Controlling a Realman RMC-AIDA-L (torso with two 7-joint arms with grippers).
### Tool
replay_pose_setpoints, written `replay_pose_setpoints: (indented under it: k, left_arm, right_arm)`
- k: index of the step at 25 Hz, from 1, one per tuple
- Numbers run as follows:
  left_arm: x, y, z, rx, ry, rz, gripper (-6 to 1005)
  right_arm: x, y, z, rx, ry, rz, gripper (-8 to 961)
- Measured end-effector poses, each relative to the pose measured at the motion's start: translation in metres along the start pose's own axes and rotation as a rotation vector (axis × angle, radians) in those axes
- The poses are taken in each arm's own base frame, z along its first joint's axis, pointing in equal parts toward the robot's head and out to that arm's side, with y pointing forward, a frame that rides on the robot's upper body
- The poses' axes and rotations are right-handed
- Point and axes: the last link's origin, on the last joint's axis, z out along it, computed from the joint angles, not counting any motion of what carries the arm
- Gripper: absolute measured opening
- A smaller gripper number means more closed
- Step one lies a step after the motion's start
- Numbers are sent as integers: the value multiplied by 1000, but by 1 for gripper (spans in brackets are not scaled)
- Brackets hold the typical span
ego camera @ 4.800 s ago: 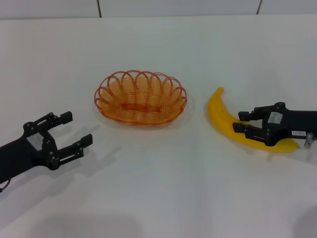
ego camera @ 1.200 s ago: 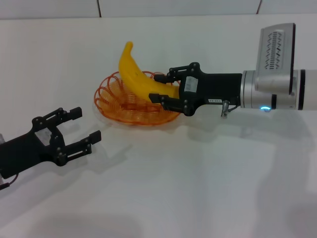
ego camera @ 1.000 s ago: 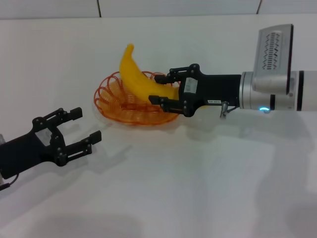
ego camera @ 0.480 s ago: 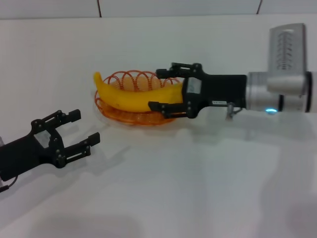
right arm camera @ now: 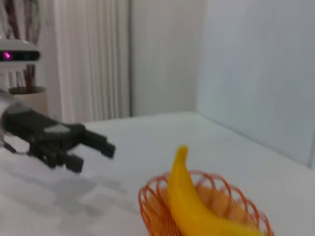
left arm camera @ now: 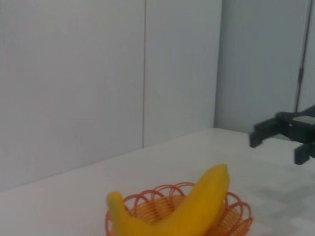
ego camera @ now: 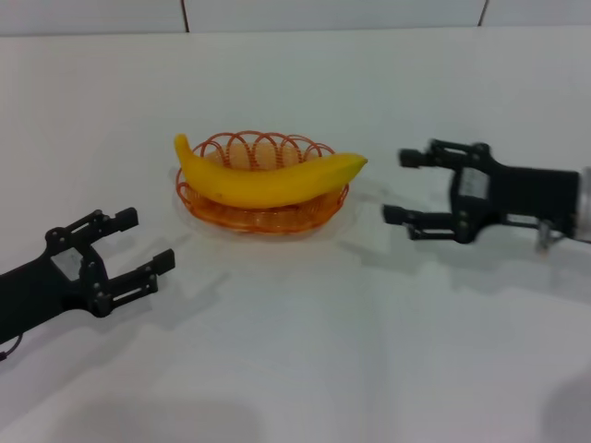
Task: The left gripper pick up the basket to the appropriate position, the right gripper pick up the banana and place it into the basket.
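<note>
The yellow banana [ego camera: 268, 180] lies across the orange wire basket [ego camera: 263, 214] in the middle of the table, its ends over the rim. It also shows in the left wrist view [left arm camera: 197, 209] and the right wrist view [right arm camera: 189, 206], as does the basket [left arm camera: 236, 216] [right arm camera: 152, 206]. My right gripper [ego camera: 399, 187] is open and empty, to the right of the basket and apart from it. My left gripper [ego camera: 143, 242] is open and empty at the front left, apart from the basket.
The white table [ego camera: 305, 351] stretches around the basket. A tiled wall edge [ego camera: 185, 14] runs along the back. The right gripper shows far off in the left wrist view [left arm camera: 285, 132], the left gripper in the right wrist view [right arm camera: 93, 150].
The right gripper has let go of the banana, which now rests in the basket, and has drawn back to the right. The left gripper has shifted slightly leftward.
</note>
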Motion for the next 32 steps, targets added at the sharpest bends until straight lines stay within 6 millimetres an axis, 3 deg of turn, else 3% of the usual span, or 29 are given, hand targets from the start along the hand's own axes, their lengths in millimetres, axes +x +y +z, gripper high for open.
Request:
replay_pose_setpoints:
  k: [4, 9, 16, 32]
  left_arm:
    - [-1, -2, -5, 32, 9, -9, 802]
    - [-2, -3, -6, 46, 9, -10, 802]
    - [-8, -4, -16, 80, -1, 0, 802]
    - [-9, -2, -15, 75, -3, 11, 802]
  right_arm:
    - [14, 3, -17, 25, 32, 51, 814]
    - [26, 8, -19, 28, 75, 68, 809]
    - [30, 12, -23, 33, 75, 81, 807]
    - [33, 8, -38, 78, 71, 91, 804]
